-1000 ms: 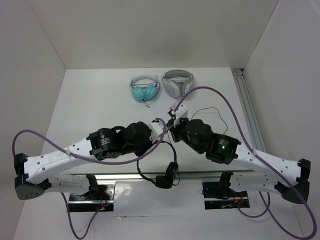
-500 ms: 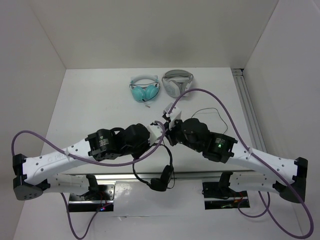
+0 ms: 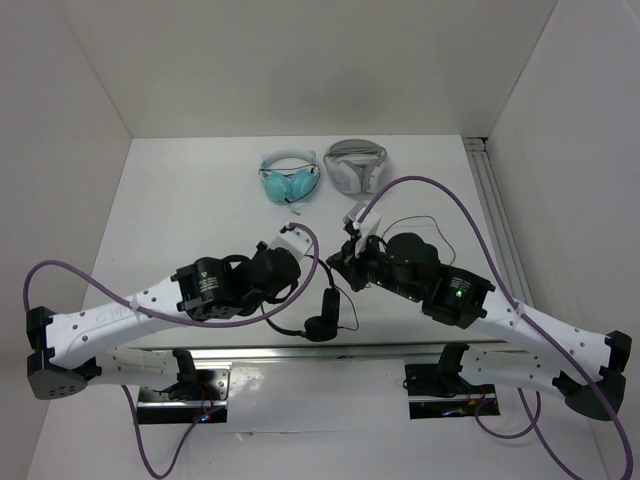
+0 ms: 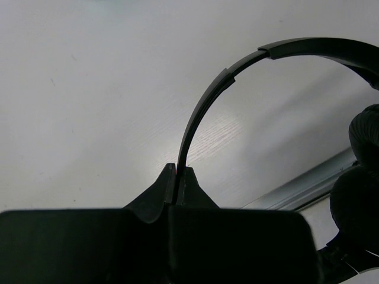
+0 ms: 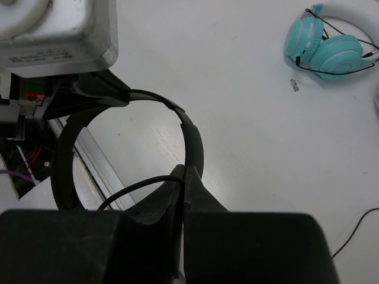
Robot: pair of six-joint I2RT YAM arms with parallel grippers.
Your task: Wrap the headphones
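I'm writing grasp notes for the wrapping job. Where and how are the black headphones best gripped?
Probably on the thin headband, pinched across its flat faces from the arch's side, as the left gripper does. The band is narrow; the round earcup is bulky.

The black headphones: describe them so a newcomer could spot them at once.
Over the white table, look beyond the metal rail at the near edge. The black headphones are there, headband pinched by the left gripper and cable by the right gripper. Only this pair is black and gripped; the teal headphones and white-grey headphones lie at the far side.
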